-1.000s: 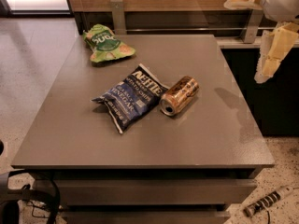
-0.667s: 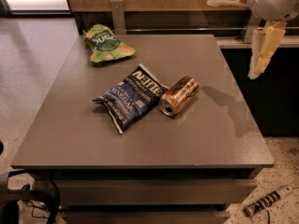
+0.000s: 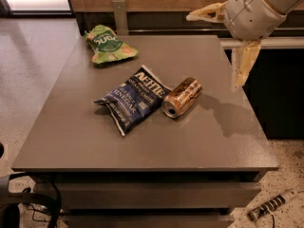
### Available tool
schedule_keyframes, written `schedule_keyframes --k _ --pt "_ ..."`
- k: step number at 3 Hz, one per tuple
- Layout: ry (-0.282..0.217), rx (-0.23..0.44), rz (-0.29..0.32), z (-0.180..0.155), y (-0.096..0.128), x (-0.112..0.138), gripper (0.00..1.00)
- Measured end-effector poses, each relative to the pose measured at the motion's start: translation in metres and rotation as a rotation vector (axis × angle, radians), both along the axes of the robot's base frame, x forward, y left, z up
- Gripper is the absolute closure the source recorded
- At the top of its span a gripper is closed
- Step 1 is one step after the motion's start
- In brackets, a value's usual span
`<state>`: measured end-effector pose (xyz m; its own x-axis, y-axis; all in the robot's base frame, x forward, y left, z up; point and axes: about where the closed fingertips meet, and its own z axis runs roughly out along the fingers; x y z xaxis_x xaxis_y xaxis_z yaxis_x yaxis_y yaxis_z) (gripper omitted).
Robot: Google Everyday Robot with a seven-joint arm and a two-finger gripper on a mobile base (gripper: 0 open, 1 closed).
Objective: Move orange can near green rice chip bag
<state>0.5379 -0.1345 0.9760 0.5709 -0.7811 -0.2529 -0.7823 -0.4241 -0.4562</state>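
Rolling threatened: the orange can (image 3: 183, 97) lay sideways beside the blue chip bag (image 3: 133, 99), and the gripper (image 3: 213, 51), jaws apart at far right, might knock it away.

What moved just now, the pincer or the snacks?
The pincer moved left, toward the far right corner of the table, open and holding nothing. The orange can, the blue chip bag and the green rice chip bag lie where they were.

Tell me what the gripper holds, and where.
Nothing. The gripper hangs open over the table's right edge, apart from the orange can lying on its side.
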Motion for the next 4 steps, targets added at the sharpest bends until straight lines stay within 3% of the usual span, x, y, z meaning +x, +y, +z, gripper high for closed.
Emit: schedule_keyframes --k 1,2,3,4 --pt "0.004 0.002 -0.005 0.001 -0.003 0.000 0.00" --pt "0.015 -0.018 0.065 -0.009 0.015 0.007 0.00" --pt "-0.002 0.007 0.209 -0.034 0.047 0.016 0.00" --pt "-0.011 0.030 0.294 -0.050 0.064 0.017 0.00"
